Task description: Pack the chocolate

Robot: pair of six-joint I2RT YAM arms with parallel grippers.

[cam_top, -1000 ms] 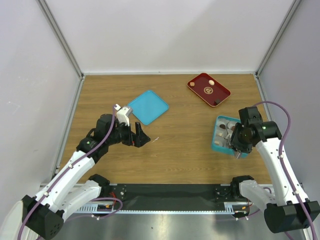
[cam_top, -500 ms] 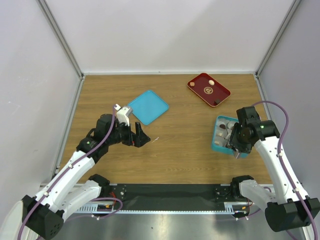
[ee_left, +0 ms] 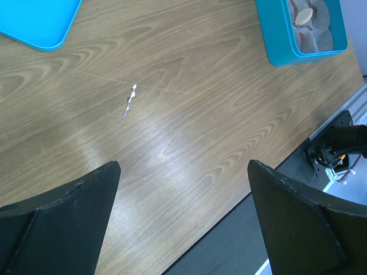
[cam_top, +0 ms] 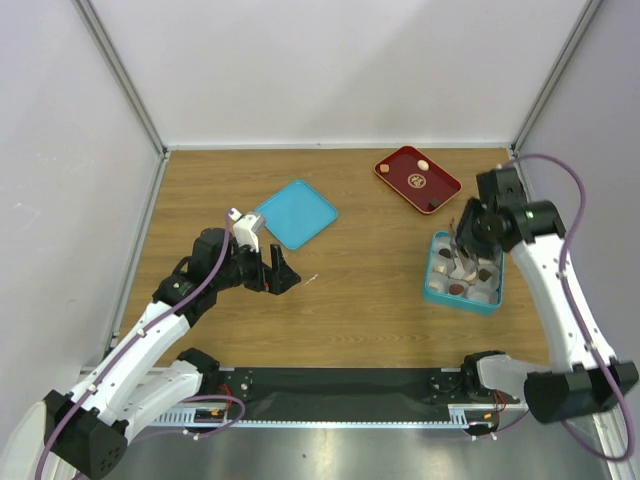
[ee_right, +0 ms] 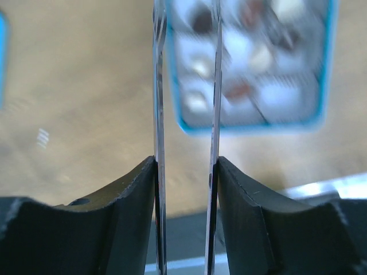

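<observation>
The teal compartmented box (cam_top: 488, 298) sits at the right and holds several chocolate pieces (cam_top: 456, 288) in paper cups. It shows blurred in the right wrist view (ee_right: 252, 123). A cream piece (cam_top: 423, 165) and a dark piece (cam_top: 434, 206) lie on the dark red tray (cam_top: 400, 165). My right gripper (cam_top: 468, 232) is shut on metal tongs (ee_right: 159, 103). Their two blades stand apart with nothing between them, over the box's far end. My left gripper (cam_top: 284, 272) is open and empty above bare wood (ee_left: 183, 217).
The teal lid (cam_top: 296, 213) lies flat at centre left, just beyond the left gripper, and shows in the left wrist view (ee_left: 34, 23). A small white scrap (ee_left: 130, 102) lies on the wood. The table's near edge and black rail (ee_left: 332, 149) are close.
My right arm has lifted and swung back from the box's near right side to above its far end, with the tongs. The left arm has not moved.
</observation>
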